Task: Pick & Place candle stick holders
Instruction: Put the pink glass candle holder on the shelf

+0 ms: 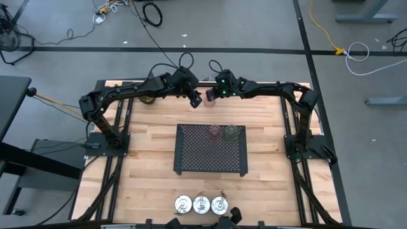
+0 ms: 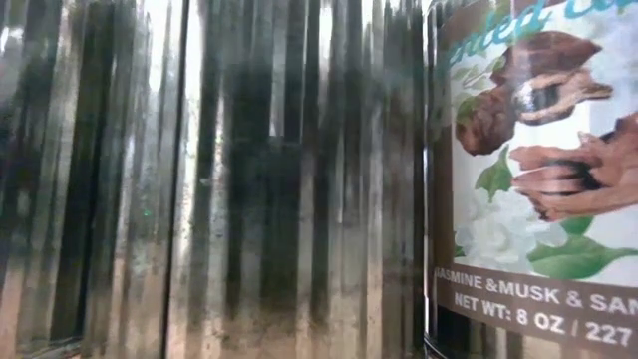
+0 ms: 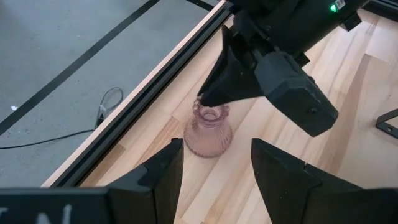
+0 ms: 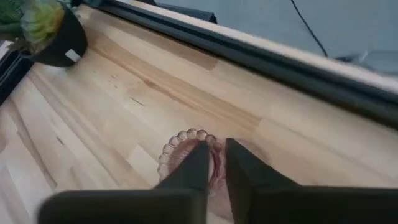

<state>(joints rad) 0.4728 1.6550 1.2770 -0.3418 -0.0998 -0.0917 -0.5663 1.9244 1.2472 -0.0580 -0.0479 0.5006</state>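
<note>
A pink glass candle stick holder (image 3: 208, 132) stands on its base on the wood table near the far edge; it also shows in the right wrist view (image 4: 180, 149) and the high view (image 1: 206, 103). My right gripper (image 4: 217, 163) is shut on its rim. My left gripper (image 3: 214, 167) is open just beside it, its fingers apart from the glass. Another pink holder (image 1: 215, 131) and a green one (image 1: 231, 132) stand on the black perforated tray (image 1: 210, 159). Three silver dishes (image 1: 201, 204) sit at the near edge. My right gripper pinches the scalloped rim (image 4: 214, 155) of the pink holder between its two fingers, pink glass showing in the narrow gap. The fingers (image 3: 214, 87) slant down from above onto the top. The holder stands upright with its base (image 3: 207, 148) on the table.
A small green potted plant (image 4: 43, 31) stands at the far left of the table (image 1: 147, 98). The table's dark far rail (image 3: 155, 87) runs right behind the holder. The low view is filled by a ribbed shiny surface (image 2: 219, 179) and a labelled candle jar (image 2: 538, 179).
</note>
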